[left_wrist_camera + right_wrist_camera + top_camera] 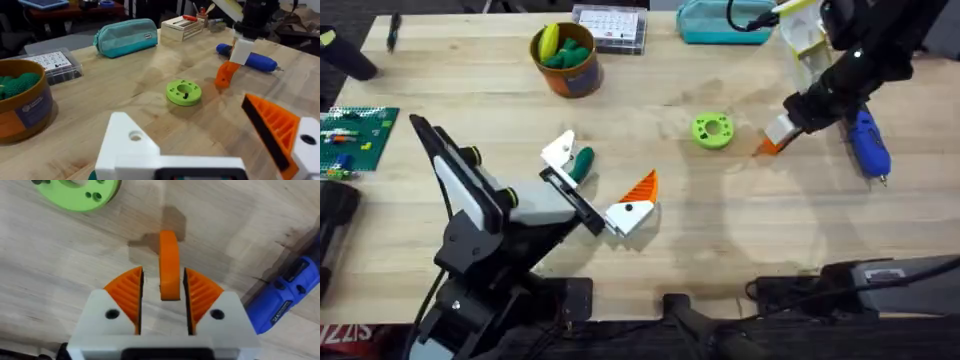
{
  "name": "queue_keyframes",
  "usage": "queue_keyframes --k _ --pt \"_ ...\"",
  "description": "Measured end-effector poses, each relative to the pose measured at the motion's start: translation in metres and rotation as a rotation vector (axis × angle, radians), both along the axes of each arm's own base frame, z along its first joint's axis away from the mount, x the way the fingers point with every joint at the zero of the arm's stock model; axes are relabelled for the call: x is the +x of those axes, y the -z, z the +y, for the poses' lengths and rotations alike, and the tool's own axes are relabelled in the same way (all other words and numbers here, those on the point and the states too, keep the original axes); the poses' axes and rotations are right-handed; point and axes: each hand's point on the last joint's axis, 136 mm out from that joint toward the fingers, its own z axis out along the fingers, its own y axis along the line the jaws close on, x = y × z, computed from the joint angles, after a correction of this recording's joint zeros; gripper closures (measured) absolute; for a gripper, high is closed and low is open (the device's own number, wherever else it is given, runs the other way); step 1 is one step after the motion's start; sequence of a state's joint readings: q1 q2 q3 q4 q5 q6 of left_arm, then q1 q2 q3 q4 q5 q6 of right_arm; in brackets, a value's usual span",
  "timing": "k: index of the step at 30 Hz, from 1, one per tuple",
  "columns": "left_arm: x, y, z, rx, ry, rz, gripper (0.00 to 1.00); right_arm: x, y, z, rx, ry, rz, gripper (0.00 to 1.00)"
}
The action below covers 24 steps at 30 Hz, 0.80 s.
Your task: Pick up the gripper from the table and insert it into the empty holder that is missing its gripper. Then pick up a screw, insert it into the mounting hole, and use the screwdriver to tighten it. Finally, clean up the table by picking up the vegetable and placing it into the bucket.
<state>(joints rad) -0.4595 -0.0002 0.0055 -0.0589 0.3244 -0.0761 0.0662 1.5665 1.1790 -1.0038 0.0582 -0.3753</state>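
Note:
My right gripper (777, 134) (165, 302) is closing on the loose gripper, an orange wedge finger (767, 146) (226, 74) (169, 265), resting on the tabletop right of centre. My left gripper (597, 180) (210, 145) stands open low over the table's middle. One of its fingers is the bare white holder (558, 152) (127, 145); the other carries an orange wedge (640, 187) (272, 132). The dark green vegetable (582, 163) lies right beside the holder. The blue screwdriver (867, 143) (255, 60) (285, 297) lies just right of my right gripper. At the back left stands the brown bucket (570, 78) (27, 110).
A lime-green ring (712, 130) (184, 92) (75, 192) lies between the two grippers. At the back are a teal pouch (720, 22) (127, 36) and a clear lidded box (612, 28) (55, 62). A green brick board (355, 135) sits at the left edge.

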Motion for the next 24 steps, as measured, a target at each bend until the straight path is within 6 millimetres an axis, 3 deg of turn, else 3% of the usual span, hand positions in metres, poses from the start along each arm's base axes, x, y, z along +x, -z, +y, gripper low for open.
queue_keyframes --k 6,11,21,22,24 --pt "0.0 0.0 0.0 0.0 0.0 0.0 0.014 -0.003 0.0 0.0 -0.001 -0.003 0.011 0.713" --pt "0.0 0.0 0.0 0.0 0.0 0.0 0.014 -0.005 0.001 0.0 0.0 -0.006 0.019 0.976" --pt "0.0 0.0 0.0 0.0 0.0 0.0 0.014 0.0 -0.002 0.001 0.003 -0.005 -0.007 0.981" --pt "0.0 0.0 0.0 0.0 0.0 0.0 0.014 0.0 -0.004 0.001 0.004 -0.005 -0.016 0.981" --pt "0.0 0.0 0.0 0.0 0.0 0.0 0.014 0.007 -0.029 0.002 0.017 -0.002 -0.101 0.981"
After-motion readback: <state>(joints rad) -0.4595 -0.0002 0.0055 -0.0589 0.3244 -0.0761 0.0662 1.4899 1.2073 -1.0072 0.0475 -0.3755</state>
